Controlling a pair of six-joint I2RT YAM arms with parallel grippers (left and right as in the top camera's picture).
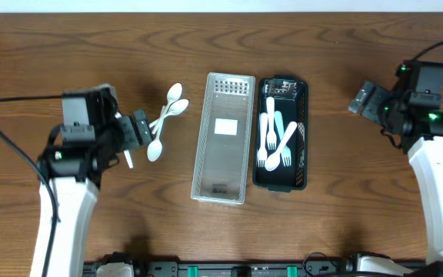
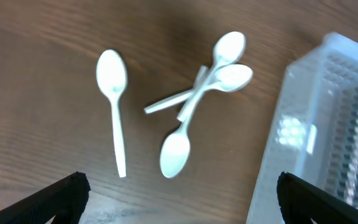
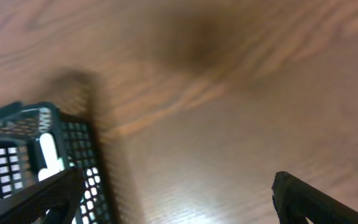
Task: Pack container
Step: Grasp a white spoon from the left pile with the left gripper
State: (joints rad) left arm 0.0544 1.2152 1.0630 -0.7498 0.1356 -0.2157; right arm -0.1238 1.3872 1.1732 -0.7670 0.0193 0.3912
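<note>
Several white plastic spoons (image 1: 165, 120) lie in a loose pile on the wooden table left of the clear mesh basket (image 1: 223, 181); they also show in the left wrist view (image 2: 191, 102). One spoon (image 2: 115, 106) lies apart to their left. The clear basket (image 2: 309, 130) holds no cutlery. The black basket (image 1: 303, 131) next to it holds white forks (image 1: 274, 138). My left gripper (image 1: 133, 132) is open and empty just left of the spoons. My right gripper (image 1: 364, 100) is open and empty, right of the black basket (image 3: 73, 155).
Cables run from both arms along the table's left and right sides. The wall edge runs along the top of the overhead view.
</note>
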